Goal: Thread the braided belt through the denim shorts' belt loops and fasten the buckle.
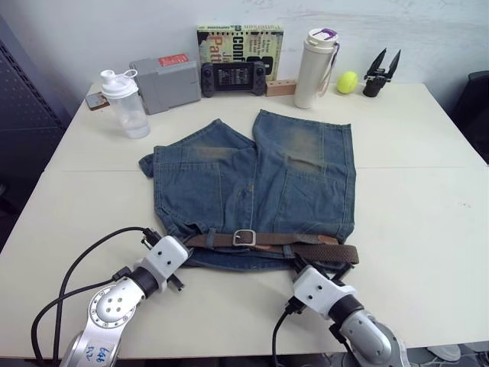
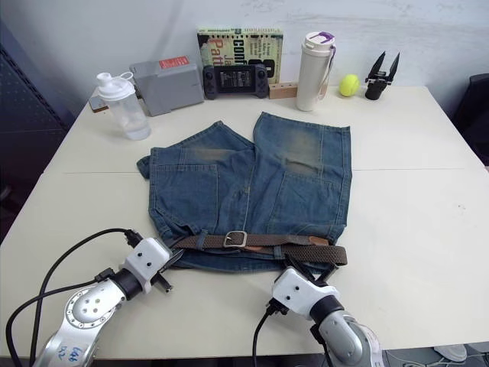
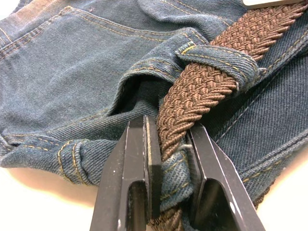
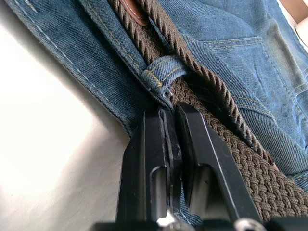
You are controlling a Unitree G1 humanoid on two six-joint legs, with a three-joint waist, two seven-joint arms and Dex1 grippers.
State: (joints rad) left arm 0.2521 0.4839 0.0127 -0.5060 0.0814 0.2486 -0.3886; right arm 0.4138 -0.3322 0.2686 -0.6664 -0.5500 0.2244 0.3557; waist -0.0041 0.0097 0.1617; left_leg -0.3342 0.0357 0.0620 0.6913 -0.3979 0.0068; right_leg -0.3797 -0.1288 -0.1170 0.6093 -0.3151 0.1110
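Note:
The denim shorts [image 1: 252,183] lie flat on the table, waistband toward me. The braided belt [image 1: 306,245] runs along the waistband through the belt loops [image 3: 216,60], and its buckle [image 1: 244,238] sits fastened near the middle. My left gripper [image 3: 171,127] is at the waistband's left end, shut on the belt where it bends around the denim edge. At the right part of the waistband, my right gripper [image 4: 171,110] pinches the denim edge just below a belt loop [image 4: 161,74], with the belt lying against the outside of one finger.
Along the table's far edge stand a shaker bottle [image 1: 126,103], a grey box [image 1: 164,82], a game controller [image 1: 233,78], a book [image 1: 239,38], a white tumbler [image 1: 315,69], a tennis ball [image 1: 348,82] and a black two-pronged tool [image 1: 380,73]. The white table [image 1: 428,199] is bare on both sides.

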